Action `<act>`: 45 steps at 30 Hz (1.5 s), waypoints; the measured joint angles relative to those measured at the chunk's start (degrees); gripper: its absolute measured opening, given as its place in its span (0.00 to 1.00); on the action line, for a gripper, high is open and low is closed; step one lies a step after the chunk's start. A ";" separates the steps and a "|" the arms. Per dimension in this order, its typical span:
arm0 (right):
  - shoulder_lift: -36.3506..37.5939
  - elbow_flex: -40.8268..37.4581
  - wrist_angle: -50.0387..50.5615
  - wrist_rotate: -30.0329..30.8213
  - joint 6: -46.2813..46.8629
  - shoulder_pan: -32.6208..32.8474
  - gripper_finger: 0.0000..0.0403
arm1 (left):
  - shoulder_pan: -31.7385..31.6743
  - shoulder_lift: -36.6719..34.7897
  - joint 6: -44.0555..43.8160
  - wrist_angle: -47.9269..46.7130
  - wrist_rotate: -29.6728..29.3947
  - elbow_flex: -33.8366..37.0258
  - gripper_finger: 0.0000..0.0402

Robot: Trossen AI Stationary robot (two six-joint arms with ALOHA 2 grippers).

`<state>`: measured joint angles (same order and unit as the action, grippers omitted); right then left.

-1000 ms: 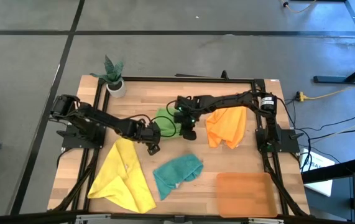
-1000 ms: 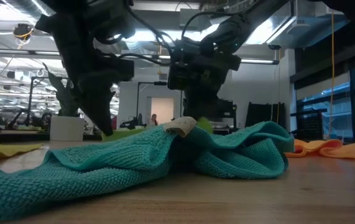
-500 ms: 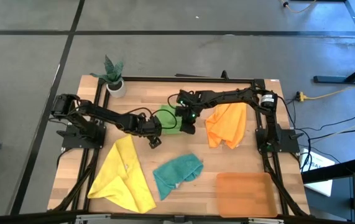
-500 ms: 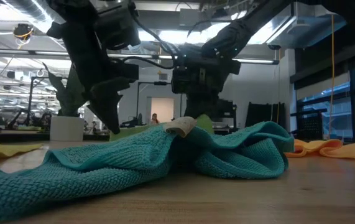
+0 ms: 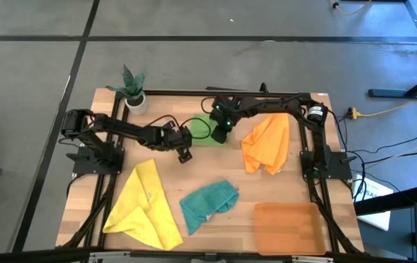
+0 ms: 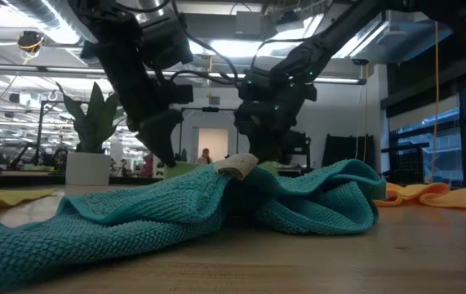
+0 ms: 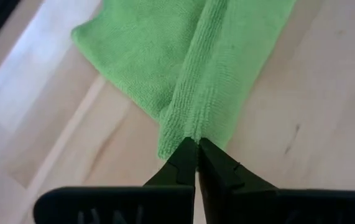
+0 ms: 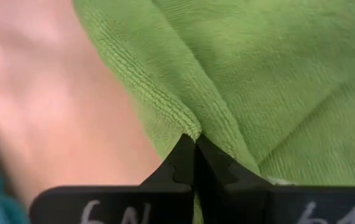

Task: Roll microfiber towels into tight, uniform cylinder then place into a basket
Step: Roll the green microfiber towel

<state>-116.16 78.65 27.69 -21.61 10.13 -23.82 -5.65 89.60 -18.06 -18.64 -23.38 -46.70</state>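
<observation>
On the pale wooden slatted surface [image 5: 193, 175], the soft green microfiber towel [image 5: 202, 130] lies toward the far middle, between the two dark arms. The left claw [image 5: 185, 155] sits at the towel's left near edge with its fingers clenched together on a raised fold of the green cloth; the left wrist view shows the pinched ridge of green towel [image 7: 193, 106] running away from the closed tips [image 7: 197, 154]. The right claw [image 5: 223, 133] sits at the towel's right side, likewise clenched on a crease of the green towel [image 8: 227, 81], the cloth gathering into a pucker at the closed tips [image 8: 194, 149].

The crumpled orange microfiber towel [image 5: 265, 146] lies just right of the right claw. The yellow microfiber towel [image 5: 144, 206] is spread out at the near left, and the bunched teal microfiber towel [image 5: 207, 204] sits near the middle, filling the foreground in the low view [image 6: 216, 212]. The shallow rectangular translucent orange-brown basket [image 5: 287, 228] stands at the near right corner, apart from all four towels. A small white plant pot with a green plant [image 5: 134, 93] stands at the far left corner.
</observation>
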 joint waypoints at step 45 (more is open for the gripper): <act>0.00 -0.07 1.21 13.36 0.09 1.17 0.01 | -5.42 7.55 17.18 13.74 -5.57 0.04 0.00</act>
<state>-116.16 78.59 28.90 -8.25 10.22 -22.66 -11.08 97.15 -0.89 -4.90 -28.95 -46.65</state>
